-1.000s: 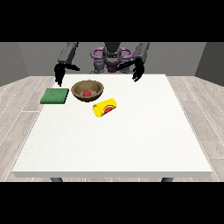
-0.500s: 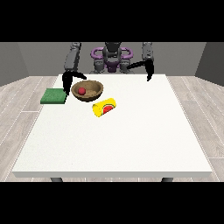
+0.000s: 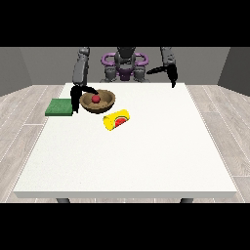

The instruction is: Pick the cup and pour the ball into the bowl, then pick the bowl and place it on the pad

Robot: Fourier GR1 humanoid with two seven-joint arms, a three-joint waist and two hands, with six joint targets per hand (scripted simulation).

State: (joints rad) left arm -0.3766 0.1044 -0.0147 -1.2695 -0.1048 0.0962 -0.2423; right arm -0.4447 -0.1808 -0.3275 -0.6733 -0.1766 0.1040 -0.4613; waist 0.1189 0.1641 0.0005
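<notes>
The round brown bowl (image 3: pixel 98 101) holding a small red ball (image 3: pixel 96 98) sits just right of the flat green pad (image 3: pixel 59 107). The hand at the view's left (image 3: pixel 77 96) reaches its dark fingers down at the bowl's pad-side rim; whether they clasp it cannot be told. A yellow cup (image 3: pixel 116 119) lies tipped over nearby.

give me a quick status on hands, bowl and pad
Hand at view's left down at the brown wooden bowl, red ball inside. Hand at view's right raised, holding nothing. Yellow cup on its side. Green pad bare.

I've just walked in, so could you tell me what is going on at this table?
The robot's hand at the view's left is down at the left rim of the brown bowl, which holds the red ball. The yellow cup lies on its side in front of the bowl. The green pad sits left of it. The other hand hangs apart.
</notes>
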